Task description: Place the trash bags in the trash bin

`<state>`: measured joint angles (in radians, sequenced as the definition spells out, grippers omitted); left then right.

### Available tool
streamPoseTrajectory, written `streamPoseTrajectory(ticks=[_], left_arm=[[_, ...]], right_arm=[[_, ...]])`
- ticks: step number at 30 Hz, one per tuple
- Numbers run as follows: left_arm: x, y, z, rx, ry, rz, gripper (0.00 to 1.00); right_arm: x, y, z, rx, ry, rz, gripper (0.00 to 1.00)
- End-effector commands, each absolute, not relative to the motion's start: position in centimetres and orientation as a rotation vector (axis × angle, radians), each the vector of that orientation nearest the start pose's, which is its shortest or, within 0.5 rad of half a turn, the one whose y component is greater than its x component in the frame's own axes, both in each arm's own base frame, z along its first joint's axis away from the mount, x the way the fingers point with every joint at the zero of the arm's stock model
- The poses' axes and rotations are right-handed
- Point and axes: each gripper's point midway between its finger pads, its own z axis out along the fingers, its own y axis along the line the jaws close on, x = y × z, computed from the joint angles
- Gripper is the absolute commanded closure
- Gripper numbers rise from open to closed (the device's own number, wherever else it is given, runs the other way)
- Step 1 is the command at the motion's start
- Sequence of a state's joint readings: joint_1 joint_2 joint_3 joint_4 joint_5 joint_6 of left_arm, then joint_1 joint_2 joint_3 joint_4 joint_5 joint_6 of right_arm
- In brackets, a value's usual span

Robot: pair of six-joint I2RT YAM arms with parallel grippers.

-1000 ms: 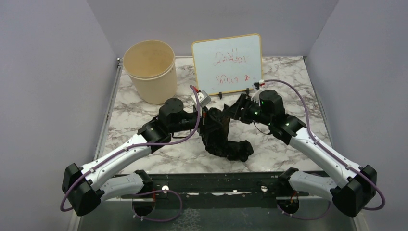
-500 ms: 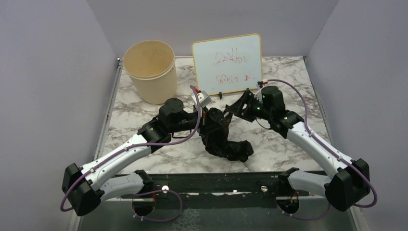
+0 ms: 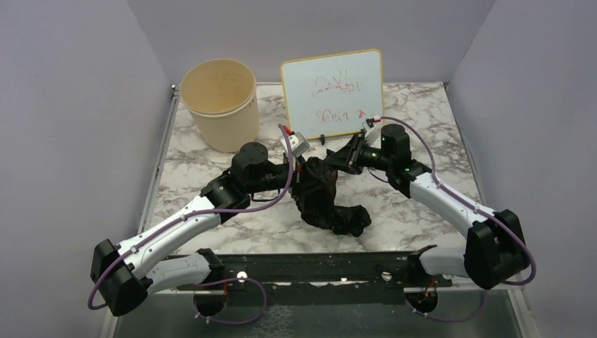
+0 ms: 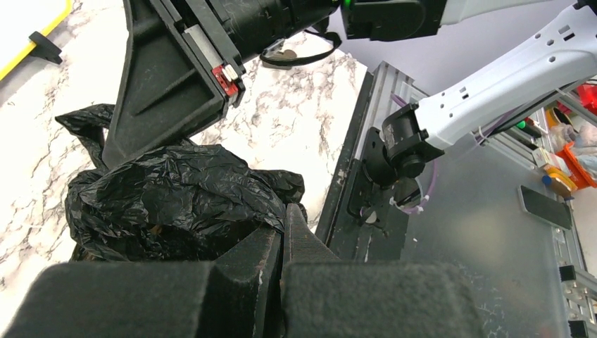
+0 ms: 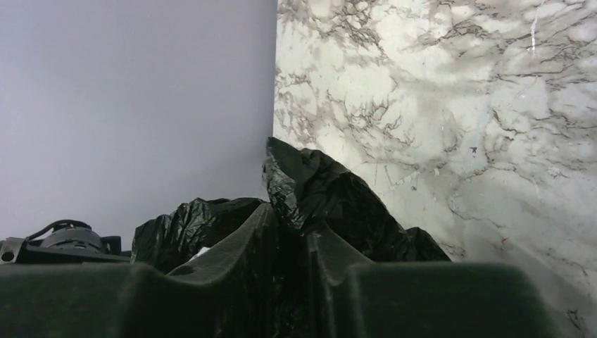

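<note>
Item, trash bags (image 3: 331, 208): light, floppy, slippery film; bunched folds between the jaws, left gripper (image 4: 284, 218) pinching one, right gripper (image 5: 292, 227) still closing on another.

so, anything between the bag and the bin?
Nothing visible but my left arm. Otherwise only bare marble lies between the bag and the bin. The whiteboard stands right of the bin, off that path.
</note>
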<state>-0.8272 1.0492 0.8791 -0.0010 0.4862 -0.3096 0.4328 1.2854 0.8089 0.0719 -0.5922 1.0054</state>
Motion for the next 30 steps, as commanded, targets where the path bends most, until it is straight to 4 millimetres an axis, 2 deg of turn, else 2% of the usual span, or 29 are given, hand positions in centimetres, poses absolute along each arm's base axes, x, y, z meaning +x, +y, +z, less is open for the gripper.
streamPoseTrajectory(ticks=[1,3,6,9,12,17,21,25,28,30], left_arm=[[16.3,-32.0,29.2,0.869,1.666,-1.239,1.0],[16.3,-31.9,29.2,0.865,1.667,-1.236,1.0],[16.3,-31.9,29.4,0.858,1.661,-1.236,1.0],[16.2,-32.1,29.4,0.865,1.657,-1.249,1.0],[15.9,-32.3,29.2,0.88,1.663,-1.273,1.0],[15.7,-32.6,29.5,0.891,1.641,-1.304,1.0],[15.4,-32.7,29.8,0.901,1.625,-1.323,1.0],[15.4,-32.7,29.8,0.896,1.618,-1.33,1.0],[15.4,-32.7,29.9,0.89,1.617,-1.325,1.0],[15.5,-32.5,30.0,0.881,1.61,-1.315,1.0]], right_arm=[[27.4,27.5,23.1,0.122,2.114,1.655,0.78],[27.2,27.5,23.4,0.097,2.103,1.663,0.85],[26.9,27.4,23.9,0.047,2.071,1.675,0.86],[26.3,27.3,24.8,0.032,2.011,1.753,0.81],[25.9,27.3,25.4,0.034,1.957,1.819,0.69],[26.3,27.6,24.8,0.029,1.988,1.819,0.59],[26.8,28.0,24.9,0.051,1.992,1.867,0.61],[27.7,28.4,26.3,0.048,1.899,1.935,0.63],[27.9,28.6,26.2,0.038,1.912,1.945,0.6],[27.8,28.7,26.0,0.041,1.927,1.958,0.62]])
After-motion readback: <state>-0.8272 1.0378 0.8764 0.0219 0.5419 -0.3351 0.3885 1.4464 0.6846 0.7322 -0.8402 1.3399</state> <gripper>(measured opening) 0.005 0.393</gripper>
